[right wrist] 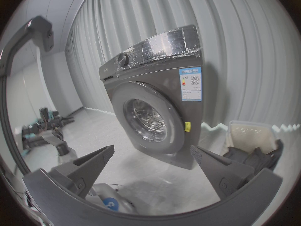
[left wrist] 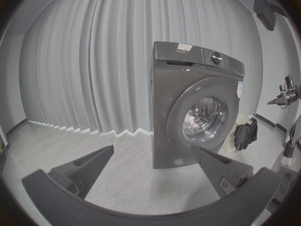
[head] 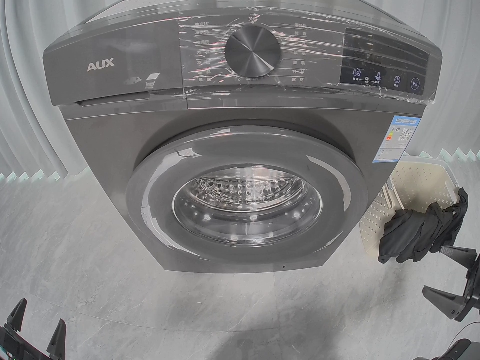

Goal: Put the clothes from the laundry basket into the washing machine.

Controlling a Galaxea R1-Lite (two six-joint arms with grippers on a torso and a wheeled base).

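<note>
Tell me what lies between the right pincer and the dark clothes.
Nothing: in the head view only bare grey floor separates the open right pincer from the dark clothes draped over the laundry basket.

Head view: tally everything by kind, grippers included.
Washing machine: 1
Laundry basket: 1
Pile of dark clothes: 1
Grippers: 2, left gripper and right gripper
Total: 5

The washing machine (head: 125,141) is satin grey metal with a glossy glass door (head: 247,203) and crinkled clear film (head: 310,41). At its four o'clock, a matt plastic laundry basket (head: 425,181) holds soft dark clothes (head: 420,231).
</note>
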